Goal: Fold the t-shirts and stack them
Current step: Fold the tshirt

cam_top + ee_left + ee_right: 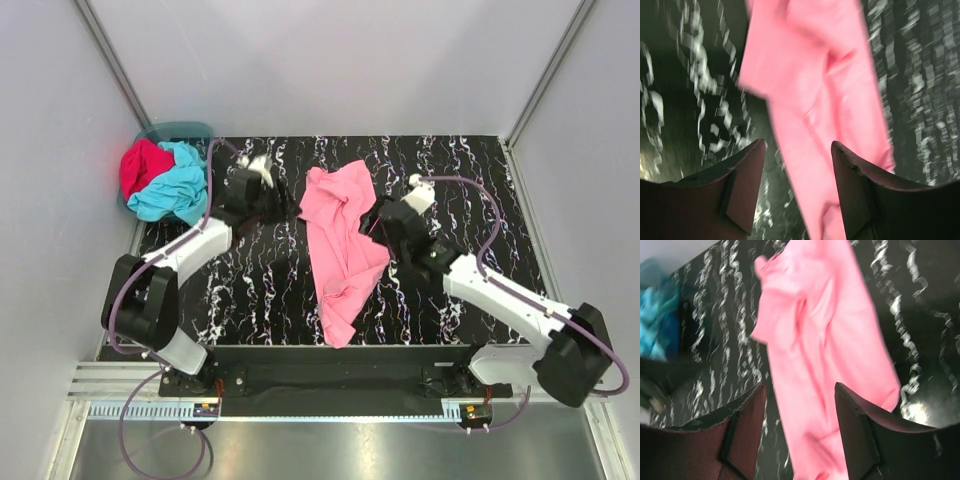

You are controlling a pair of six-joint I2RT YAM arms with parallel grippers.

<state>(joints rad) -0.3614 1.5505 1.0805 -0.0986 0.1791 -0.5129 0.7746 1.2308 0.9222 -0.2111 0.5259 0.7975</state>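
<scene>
A pink t-shirt [340, 245] lies crumpled in a long strip down the middle of the black marbled table [470, 160]. The same pink t-shirt [815, 90] fills the left wrist view, and the pink t-shirt [825, 355] shows in the right wrist view too. My left gripper [285, 203] hovers at its upper left edge, open [797, 145], with nothing between the fingers. My right gripper [372, 222] hovers at the cloth's right edge, open [800, 387] and empty. A turquoise t-shirt [175, 185] and a red t-shirt [140, 168] are piled in the basket.
A teal plastic basket [185, 130] stands at the table's back left corner, holding the two bunched shirts. The turquoise shirt [657, 315] also shows at the left of the right wrist view. White walls enclose the table on three sides.
</scene>
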